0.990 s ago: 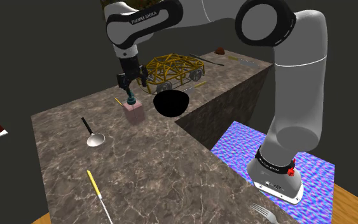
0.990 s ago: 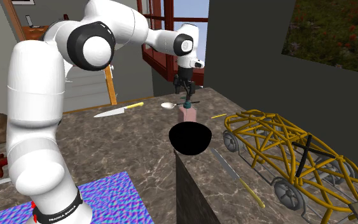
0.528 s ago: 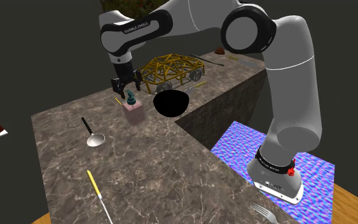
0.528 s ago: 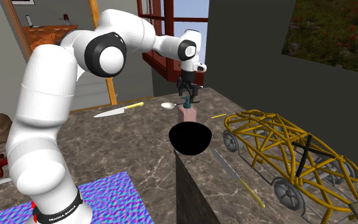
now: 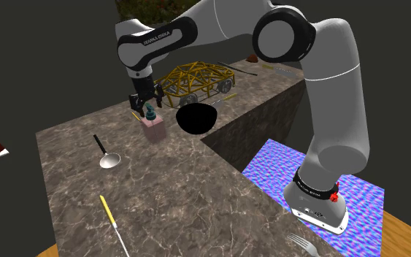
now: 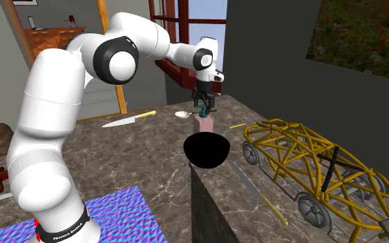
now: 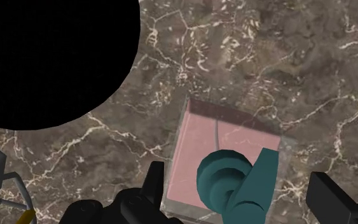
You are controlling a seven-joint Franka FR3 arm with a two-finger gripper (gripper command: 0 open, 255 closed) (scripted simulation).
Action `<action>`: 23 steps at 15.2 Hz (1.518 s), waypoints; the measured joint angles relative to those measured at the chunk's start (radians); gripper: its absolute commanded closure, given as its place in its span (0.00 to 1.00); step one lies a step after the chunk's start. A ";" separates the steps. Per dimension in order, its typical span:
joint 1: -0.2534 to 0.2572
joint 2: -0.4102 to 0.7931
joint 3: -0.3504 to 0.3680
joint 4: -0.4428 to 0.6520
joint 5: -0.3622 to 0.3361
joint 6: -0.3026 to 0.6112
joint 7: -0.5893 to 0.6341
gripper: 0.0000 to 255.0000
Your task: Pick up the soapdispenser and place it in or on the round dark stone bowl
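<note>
Gripper (image 5: 148,104) spread, fingers (image 7: 153,188) astride dispenser (image 5: 152,128) top, not clasping. Dispenser upright on counter (image 5: 174,190), just beside bowl (image 5: 196,118) nr counter's inner corner.

Glossy white arm (image 5: 331,95) with dark joints, white lettering on black bands, and an all-black pincer (image 5: 144,103).

- One black round bowl (image 5: 196,118).
- One soap dispenser (image 5: 152,128), just beside the bowl.
- One yellow wire car (image 5: 196,82), near the bowl.
- One spoon (image 5: 106,155), well apart from the bowl.
- One fork (image 5: 298,242), far from the bowl.
- One blue patterned mat (image 5: 269,164), lower than the bowl.
</note>
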State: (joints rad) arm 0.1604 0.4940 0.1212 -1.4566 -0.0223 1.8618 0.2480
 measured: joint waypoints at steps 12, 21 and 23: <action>0.000 0.000 0.000 0.001 0.000 0.000 0.000 1.00; 0.002 -0.019 0.002 0.065 0.002 -0.083 0.002 1.00; 0.002 -0.019 0.002 0.093 0.002 -0.112 0.003 1.00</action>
State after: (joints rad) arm 0.1628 0.4748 0.1233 -1.3637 -0.0203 1.7501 0.2507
